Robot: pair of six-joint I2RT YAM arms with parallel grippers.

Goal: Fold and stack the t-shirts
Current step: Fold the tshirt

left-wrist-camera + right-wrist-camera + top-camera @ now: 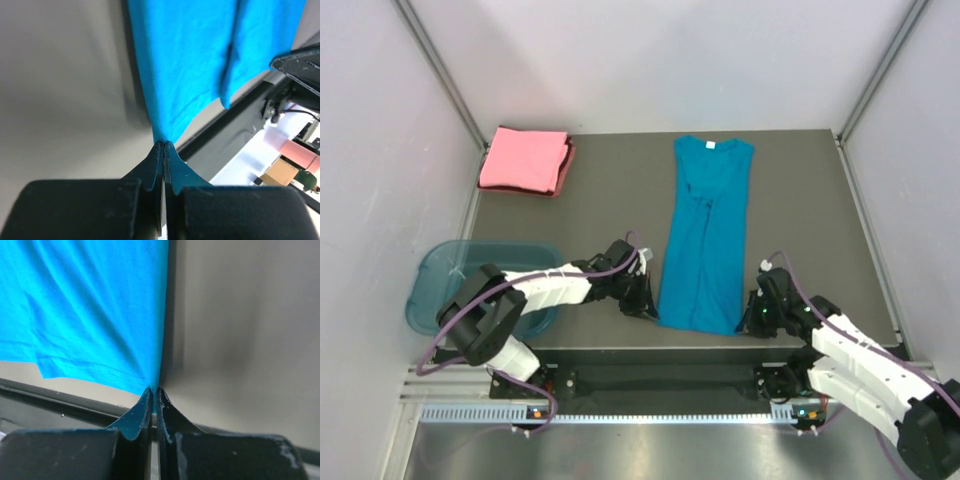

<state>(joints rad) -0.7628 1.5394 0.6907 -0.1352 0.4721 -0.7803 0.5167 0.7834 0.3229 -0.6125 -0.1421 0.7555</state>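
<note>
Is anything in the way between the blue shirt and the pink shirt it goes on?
Nothing visible. Only bare table lies between the teal t-shirt and the folded pink t-shirt in the far left corner. The left gripper and right gripper pinch its near hem corners.

Left arm of white moulded shells and black joint housings [545, 288]: rounded black shoulder, blocky black wrist. A thin purple cable [610, 262] runs along the links.

Right arm of the same white-and-black build [855, 360], with its own purple cable loop [798, 280]. Small green lights [757, 312] show near its wrist.

Left gripper with two black fingers [164, 146]: the fingers taper to thin wedge tips and have a slight sheen. They are mounted on a matte black block.

Right gripper of identical black shape [154, 390]: pale scuffs and specks on the block.
</note>
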